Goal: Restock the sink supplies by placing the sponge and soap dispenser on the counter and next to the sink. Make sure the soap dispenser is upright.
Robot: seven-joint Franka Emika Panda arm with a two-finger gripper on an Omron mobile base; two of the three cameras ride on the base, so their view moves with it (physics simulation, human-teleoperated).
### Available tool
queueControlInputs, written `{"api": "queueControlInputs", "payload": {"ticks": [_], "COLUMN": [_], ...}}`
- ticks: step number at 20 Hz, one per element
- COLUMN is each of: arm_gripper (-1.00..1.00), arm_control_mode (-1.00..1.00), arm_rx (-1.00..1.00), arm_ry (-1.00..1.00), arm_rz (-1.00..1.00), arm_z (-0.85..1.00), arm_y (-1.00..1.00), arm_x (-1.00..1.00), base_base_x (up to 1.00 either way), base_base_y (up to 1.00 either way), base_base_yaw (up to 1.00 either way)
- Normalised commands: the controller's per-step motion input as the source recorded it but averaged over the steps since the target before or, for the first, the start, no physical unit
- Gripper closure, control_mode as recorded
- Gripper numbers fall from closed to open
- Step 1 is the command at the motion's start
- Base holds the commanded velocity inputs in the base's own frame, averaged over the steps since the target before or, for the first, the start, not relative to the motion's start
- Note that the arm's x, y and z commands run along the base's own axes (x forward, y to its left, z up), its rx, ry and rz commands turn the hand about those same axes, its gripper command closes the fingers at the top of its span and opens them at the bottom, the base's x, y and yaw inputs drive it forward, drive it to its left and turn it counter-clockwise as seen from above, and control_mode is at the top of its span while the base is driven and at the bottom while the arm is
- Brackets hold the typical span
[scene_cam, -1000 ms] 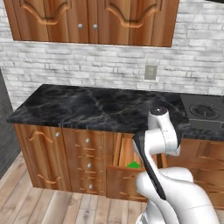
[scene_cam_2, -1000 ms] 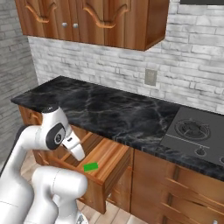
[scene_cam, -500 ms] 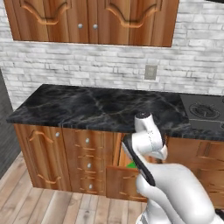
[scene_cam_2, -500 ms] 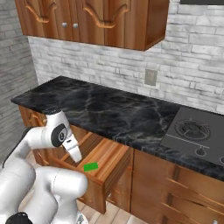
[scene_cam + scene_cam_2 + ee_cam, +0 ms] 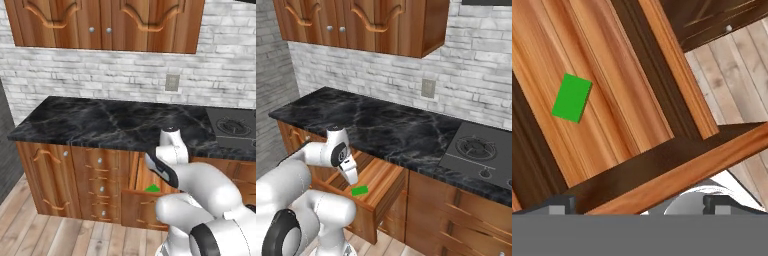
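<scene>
Hand view gives me the sponge (image 5: 572, 98) lying flat on the wooden floor of the pulled-out drawer (image 5: 627, 85), near its front wall. My gripper (image 5: 640, 204) hangs above that front wall, fingers spread wide, grasping nothing. Black marble counter (image 5: 381, 130) sits above.

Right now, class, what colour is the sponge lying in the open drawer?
Bright green on top: the sponge shows best in the hand view.

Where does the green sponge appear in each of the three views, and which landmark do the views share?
Left base view: sponge low centre, partly hidden behind the drawer's front wall.
Right base view: sponge lower left, lying flat on the drawer floor.
Hand view: sponge upper left, on the wooden floor.
Shared landmark: the open wooden drawer that holds it.
</scene>
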Motion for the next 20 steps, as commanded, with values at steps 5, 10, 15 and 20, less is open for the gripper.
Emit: {"api": "queueControlInputs", "payload": {"ticks": [5,10,15,20], "arm_gripper": [-1.00,-1.00,-1.00,-1.00], "arm_control_mode": [-1.00,-1.00,-1.00,-1.00], "arm_rx": [0.07,0.02,0.00,0.00], "arm_ry": [0.00,0.00,0.00,0.00], "arm_rz": [0.00,-0.02,-0.04,-0.06], "arm_z": [-0.40,-0.42,-0.49,-0.39], "arm_y": [-0.06,0.00,0.00,0.00], "arm_x": [0.01,0.01,0.00,0.00], "base_base_x": [0.00,0.00,0.00,0.00], "base_base_y": [0.00,0.00,0.00,0.00], "base_base_yaw": [0.00,0.00,0.00,0.00]}}
